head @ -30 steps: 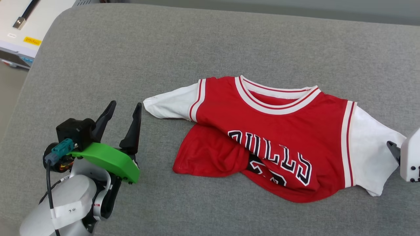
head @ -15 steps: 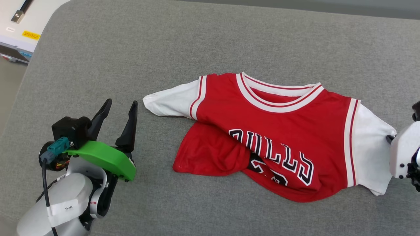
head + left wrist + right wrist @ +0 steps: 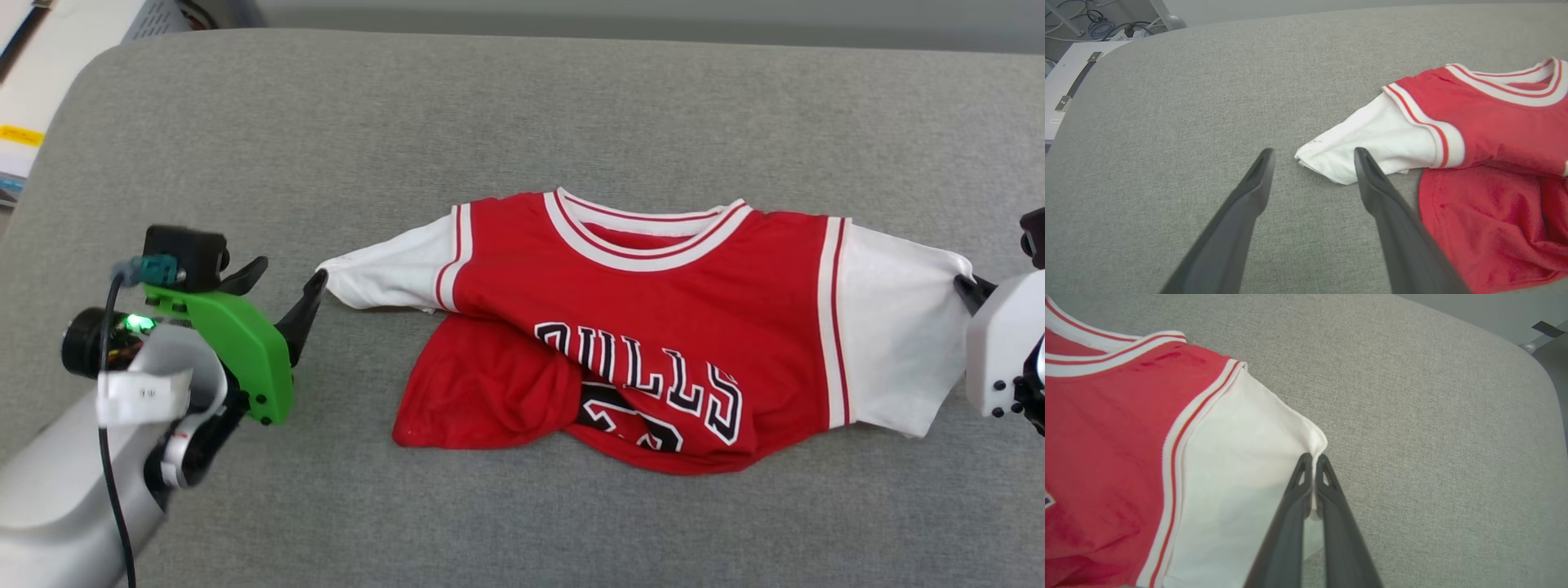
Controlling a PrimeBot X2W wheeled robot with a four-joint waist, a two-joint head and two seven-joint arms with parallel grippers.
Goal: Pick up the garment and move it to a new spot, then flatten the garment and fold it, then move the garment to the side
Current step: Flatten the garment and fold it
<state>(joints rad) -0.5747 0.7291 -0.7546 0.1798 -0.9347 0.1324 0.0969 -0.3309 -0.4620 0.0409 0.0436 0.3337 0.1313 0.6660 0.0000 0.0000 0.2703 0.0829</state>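
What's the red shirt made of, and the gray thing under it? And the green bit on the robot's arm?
The shirt: soft matte knit cloth, probably; it wrinkles and bunches.
The gray surface: woven fabric, it seems; fine speckled weave shows.
The green bit: hard smooth plastic, likely; crisp edges, slight sheen.

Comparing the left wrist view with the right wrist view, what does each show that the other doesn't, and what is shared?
Left wrist view: the left gripper open at the tip of one white sleeve, plus a white cabinet and cables beyond the cushion. Right wrist view: the right gripper shut on the other white sleeve's edge. Both: the red body and striped collar of the garment, and the grey cushion.
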